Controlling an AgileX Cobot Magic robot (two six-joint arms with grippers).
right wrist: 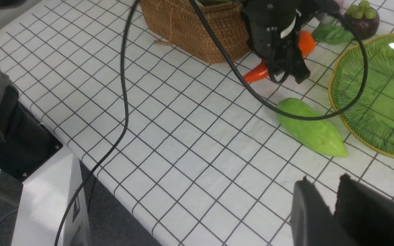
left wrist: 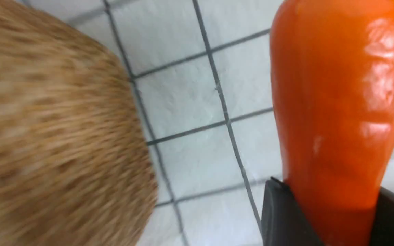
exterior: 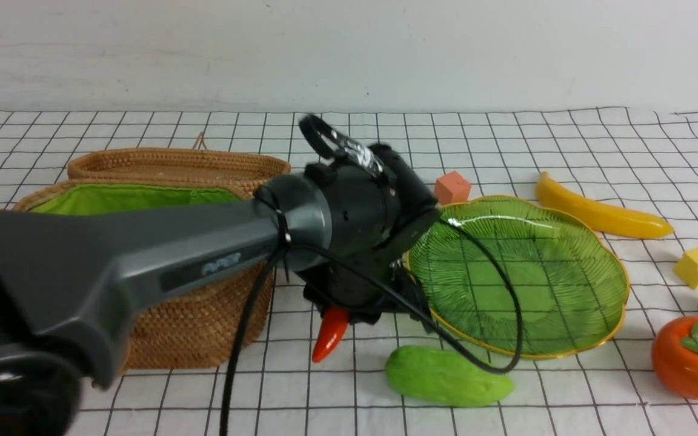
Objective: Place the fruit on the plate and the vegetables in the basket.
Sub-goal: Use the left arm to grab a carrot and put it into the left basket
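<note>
Front: left gripper sits low, just beside the basket on its right. The wrist housing hides the jaws here. Carrot sticks out under it, tip down toward the cloth; can't tell if it's off the table. Reads as grasp made, lift into the basket next. The basket wall is tall, so it needs clearance. Cucumber lies near the basket, further right than the carrot, nothing touching it. Plate is right of the basket with nothing on it. Banana and persimmon are well apart from the basket, far right, on the cloth.

Left wrist: two dark fingers pinch the carrot from both sides. Its skin is glossy, smooth orange with hard highlights, so probably slippery. Basket weave is just beside it, blurred.

Right wrist: right gripper is well apart from the basket, fingers partly open, holding nothing. Likely parked clear of the left arm. The carrot's green leaves poke out past the left gripper. Mangosteen is on the cloth beyond them, right of the basket.
</note>
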